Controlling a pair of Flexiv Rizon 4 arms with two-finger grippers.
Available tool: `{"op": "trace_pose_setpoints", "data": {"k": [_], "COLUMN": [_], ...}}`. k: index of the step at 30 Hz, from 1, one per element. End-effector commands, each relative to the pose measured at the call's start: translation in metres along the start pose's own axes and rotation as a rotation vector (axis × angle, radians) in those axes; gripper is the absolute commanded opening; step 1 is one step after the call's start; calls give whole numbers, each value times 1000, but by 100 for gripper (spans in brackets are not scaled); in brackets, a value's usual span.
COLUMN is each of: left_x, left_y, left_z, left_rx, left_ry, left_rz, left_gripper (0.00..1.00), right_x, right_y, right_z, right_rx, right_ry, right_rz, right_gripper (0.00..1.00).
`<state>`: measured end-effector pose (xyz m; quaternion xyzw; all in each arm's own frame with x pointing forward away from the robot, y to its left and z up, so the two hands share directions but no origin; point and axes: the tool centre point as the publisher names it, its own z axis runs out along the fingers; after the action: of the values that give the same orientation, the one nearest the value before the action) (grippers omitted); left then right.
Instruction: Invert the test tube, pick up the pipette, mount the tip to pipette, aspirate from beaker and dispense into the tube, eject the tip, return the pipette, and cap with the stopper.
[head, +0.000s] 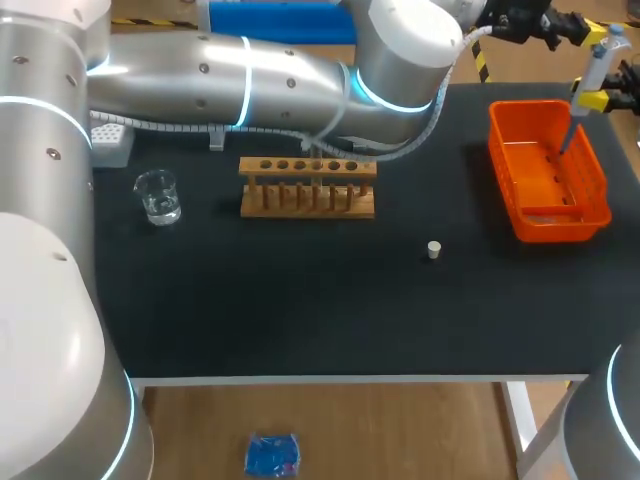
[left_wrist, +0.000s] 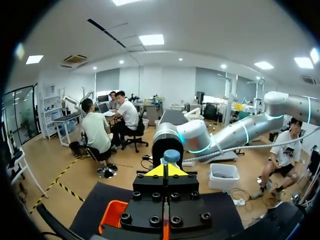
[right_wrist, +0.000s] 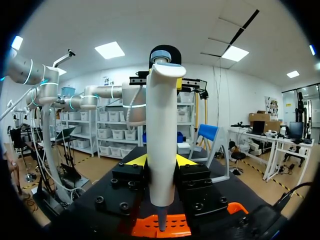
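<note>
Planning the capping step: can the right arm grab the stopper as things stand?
Probably not yet: the right arm has its jaws shut on the pipette above the orange basket. The stopper itself lies apart from other things, so nothing blocks it.

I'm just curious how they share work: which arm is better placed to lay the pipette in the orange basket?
Right: the right gripper is shut on the pipette, which hangs over the orange basket.
</note>
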<state>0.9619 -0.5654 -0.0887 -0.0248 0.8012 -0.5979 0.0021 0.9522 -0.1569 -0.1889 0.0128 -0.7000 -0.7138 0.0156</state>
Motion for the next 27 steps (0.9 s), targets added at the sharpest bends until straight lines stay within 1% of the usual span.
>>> {"op": "trace_pose_setpoints", "data": {"k": [1, 2, 3, 4, 5, 11, 16, 20, 23, 27], "left_x": [2, 2, 2, 2, 2, 6, 10, 20, 30, 44], "left_y": [-5, -7, -9, -10, -11, -19, -23, -24, -23, -17], "left_z": [-6, -7, -9, -9, -10, -21, -40, -60, -77, -98], "left_rx": [7, 6, 6, 6, 4, 1, -14, -18, -4, -1], "left_ry": [-9, -10, -12, -14, -19, -34, -49, -74, -99, -121], "left_rz": [8, 9, 10, 11, 12, 23, 25, 29, 33, 23], "left_gripper": [0, 9, 42, 78, 100, 100, 100, 100, 100, 100], "right_x": [-1, -1, -1, -1, -1, -1, -1, -1, -1, -1], "right_y": [2, 2, 2, 2, 2, 2, 2, 2, 2, 2], "right_z": [-1, -1, -1, -1, -1, -1, -1, -1, -1, -1], "right_rx": [4, 4, 4, 4, 4, 4, 4, 4, 4, 4], "right_ry": [4, 4, 4, 4, 4, 4, 4, 4, 4, 4], "right_rz": [1, 1, 1, 1, 1, 1, 1, 1, 1, 1], "right_gripper": [0, 0, 0, 0, 0, 0, 0, 0, 0, 0]}}
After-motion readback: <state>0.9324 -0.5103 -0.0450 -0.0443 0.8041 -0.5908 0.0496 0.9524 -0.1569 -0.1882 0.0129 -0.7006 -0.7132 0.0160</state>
